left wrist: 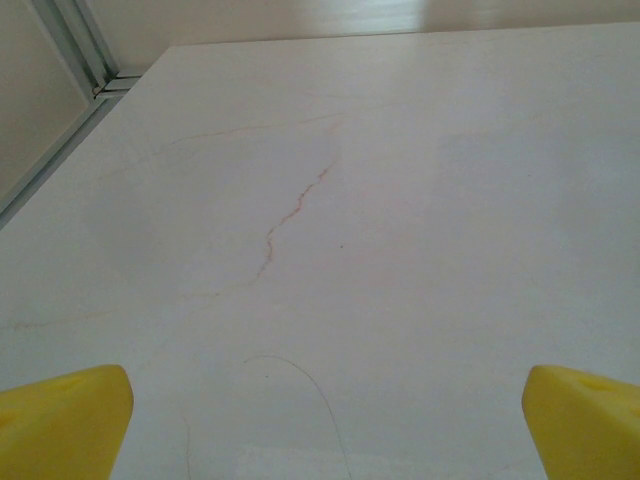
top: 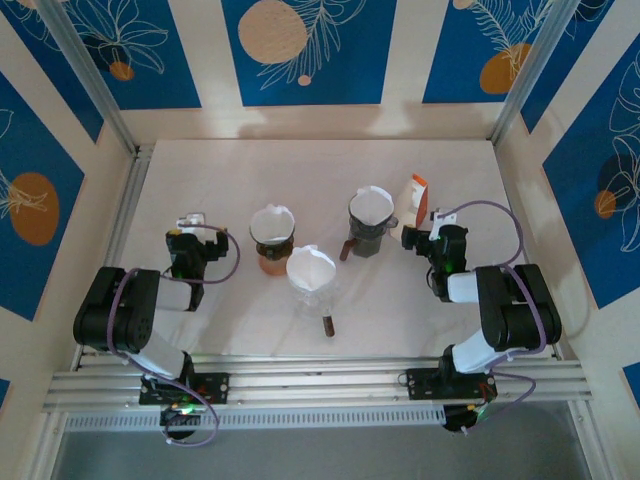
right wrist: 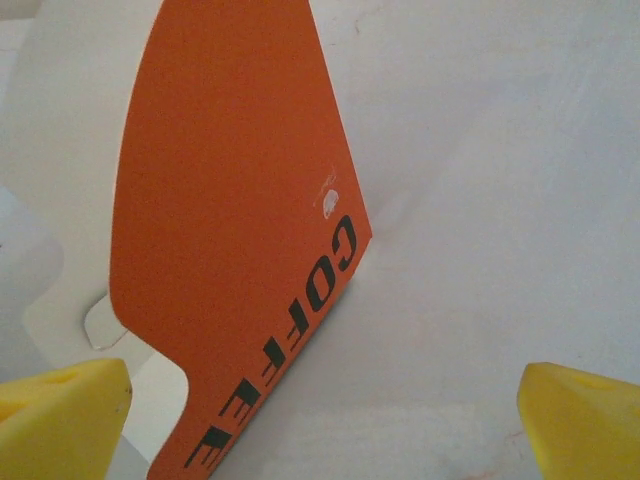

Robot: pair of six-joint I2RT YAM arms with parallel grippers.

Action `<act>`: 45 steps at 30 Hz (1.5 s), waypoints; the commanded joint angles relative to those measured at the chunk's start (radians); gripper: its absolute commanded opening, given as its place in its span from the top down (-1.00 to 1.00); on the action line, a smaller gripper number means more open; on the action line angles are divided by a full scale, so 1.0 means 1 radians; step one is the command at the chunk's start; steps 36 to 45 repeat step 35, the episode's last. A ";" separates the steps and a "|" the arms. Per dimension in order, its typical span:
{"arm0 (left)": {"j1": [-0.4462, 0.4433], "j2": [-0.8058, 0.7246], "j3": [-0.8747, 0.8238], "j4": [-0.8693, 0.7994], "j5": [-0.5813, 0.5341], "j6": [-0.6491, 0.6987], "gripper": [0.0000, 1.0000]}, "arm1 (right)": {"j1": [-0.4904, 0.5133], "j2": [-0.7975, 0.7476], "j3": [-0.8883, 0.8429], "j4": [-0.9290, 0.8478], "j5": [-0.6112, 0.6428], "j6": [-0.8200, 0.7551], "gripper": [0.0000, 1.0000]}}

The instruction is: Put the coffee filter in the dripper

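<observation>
Right gripper (top: pixel 420 236) wide open, empty, facing the orange COFFEE filter pack (right wrist: pixel 230 230), which stands on the counter (left wrist: pixel 400 150) just beside the dark dripper (top: pixel 368 235). Left gripper (top: pixel 190 225) wide open too, nothing held. White paper (top: pixel 371 203) looks already seated in the dark dripper, and likewise in the brown dripper (top: pixel 271 252) and clear dripper (top: pixel 322 298), but I can't confirm that from above. For a fresh filter: pinch one sheet by its edge, don't tip the pack, lower point-first and centred, release once seated.
</observation>
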 commanded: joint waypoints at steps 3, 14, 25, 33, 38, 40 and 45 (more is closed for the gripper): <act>0.005 0.004 0.009 0.027 0.017 0.020 -1.00 | -0.009 0.000 0.024 0.047 -0.050 0.006 -0.98; 0.005 0.003 0.009 0.025 0.017 0.020 -1.00 | -0.005 -0.004 0.022 0.044 -0.045 0.006 -0.98; 0.005 0.005 0.010 0.024 0.018 0.020 -1.00 | -0.007 -0.003 0.023 0.043 -0.048 0.006 -0.98; 0.005 0.005 0.011 0.022 0.018 0.020 -1.00 | -0.008 -0.002 0.024 0.041 -0.048 0.006 -0.98; 0.005 0.006 0.011 0.024 0.018 0.020 -1.00 | -0.007 -0.003 0.024 0.041 -0.048 0.007 -0.98; 0.005 0.006 0.011 0.024 0.018 0.020 -1.00 | -0.007 -0.003 0.024 0.041 -0.048 0.007 -0.98; 0.005 0.006 0.011 0.024 0.018 0.020 -1.00 | -0.007 -0.003 0.024 0.041 -0.048 0.007 -0.98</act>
